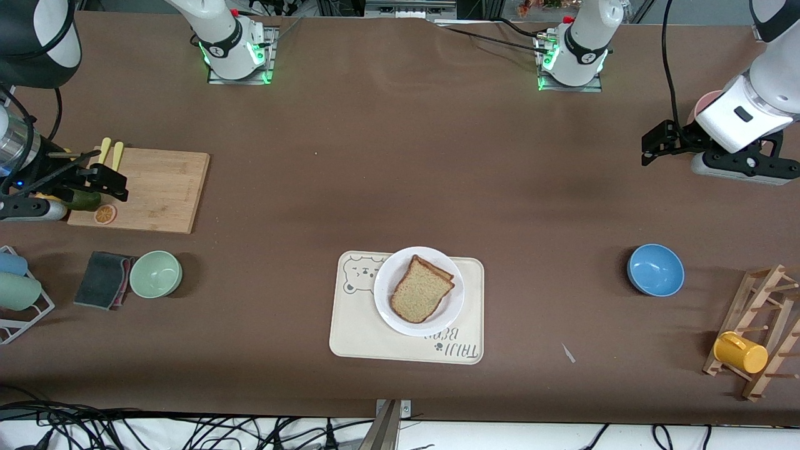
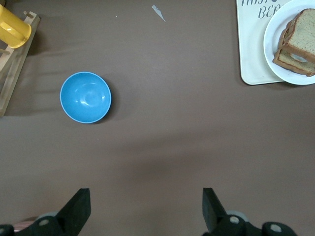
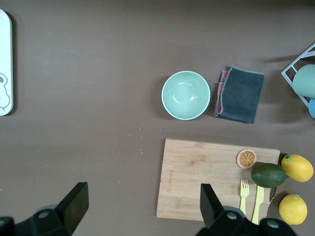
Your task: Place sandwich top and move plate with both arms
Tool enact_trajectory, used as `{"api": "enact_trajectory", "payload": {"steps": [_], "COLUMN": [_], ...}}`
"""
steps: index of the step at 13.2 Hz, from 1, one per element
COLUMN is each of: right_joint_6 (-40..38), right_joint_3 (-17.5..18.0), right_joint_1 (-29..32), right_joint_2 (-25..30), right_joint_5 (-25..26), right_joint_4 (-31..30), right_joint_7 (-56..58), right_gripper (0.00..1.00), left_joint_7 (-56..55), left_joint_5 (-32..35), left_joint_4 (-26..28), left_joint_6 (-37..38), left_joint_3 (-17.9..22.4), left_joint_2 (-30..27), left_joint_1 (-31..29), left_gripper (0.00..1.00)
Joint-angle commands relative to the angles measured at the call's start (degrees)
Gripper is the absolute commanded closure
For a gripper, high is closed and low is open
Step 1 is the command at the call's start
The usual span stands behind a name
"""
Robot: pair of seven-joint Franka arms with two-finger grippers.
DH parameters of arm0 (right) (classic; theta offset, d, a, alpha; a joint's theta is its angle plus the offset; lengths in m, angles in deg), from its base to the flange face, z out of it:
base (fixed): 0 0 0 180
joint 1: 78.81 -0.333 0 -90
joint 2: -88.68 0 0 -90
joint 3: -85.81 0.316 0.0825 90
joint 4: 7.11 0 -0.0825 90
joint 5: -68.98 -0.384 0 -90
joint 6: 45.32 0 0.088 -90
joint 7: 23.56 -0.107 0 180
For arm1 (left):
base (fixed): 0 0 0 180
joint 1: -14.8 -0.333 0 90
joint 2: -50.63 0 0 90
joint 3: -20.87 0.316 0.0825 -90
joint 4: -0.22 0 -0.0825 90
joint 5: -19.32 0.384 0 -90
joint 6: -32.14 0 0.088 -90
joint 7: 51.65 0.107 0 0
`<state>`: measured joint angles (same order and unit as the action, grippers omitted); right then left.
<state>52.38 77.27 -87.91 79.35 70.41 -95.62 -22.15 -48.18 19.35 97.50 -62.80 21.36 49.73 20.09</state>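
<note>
The white plate [image 1: 389, 305] sits on a cream bear tray [image 1: 356, 331] near the front camera, mid-table. The plain brown sandwich top [image 1: 422, 289] lies on the plate, stacked on another slice whose edge shows under it. Plate [image 2: 275, 54] and sandwich top [image 2: 302, 37] also show in the left wrist view. My left gripper [image 1: 653, 145] is open and empty over bare table at the left arm's end; it also shows in the left wrist view [image 2: 146, 196]. My right gripper [image 1: 115, 184] is open and empty over the cutting board's edge; it also shows in the right wrist view [image 3: 142, 194].
A blue bowl [image 1: 655, 269] and a wooden rack with a yellow mug [image 1: 740, 352] lie toward the left arm's end. A wooden cutting board [image 1: 156, 187], green bowl [image 1: 155, 274], dark cloth [image 1: 103, 279] and a wire cup rack [image 1: 15, 287] lie toward the right arm's end.
</note>
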Motion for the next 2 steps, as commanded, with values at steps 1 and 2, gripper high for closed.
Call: {"api": "enact_trajectory", "payload": {"steps": [1, 2], "right_joint_6": [-1.46, -1.46], "right_joint_3": [0.10, 0.10], "right_joint_1": [0.40, 0.40], "right_joint_2": [-0.60, -0.69], "right_joint_5": [-0.11, -0.11], "right_joint_4": [1.67, 1.67], "right_joint_7": [0.87, 0.87], "right_gripper": [0.00, 0.00], "left_joint_7": [-0.75, -0.92], "left_joint_5": [0.33, 0.33], "left_joint_4": [-0.86, -0.86], "left_joint_6": [0.99, 0.99], "left_joint_3": [0.22, 0.22], "left_joint_2": [0.11, 0.11], "left_joint_1": [0.68, 0.68], "left_gripper": [0.00, 0.00]}}
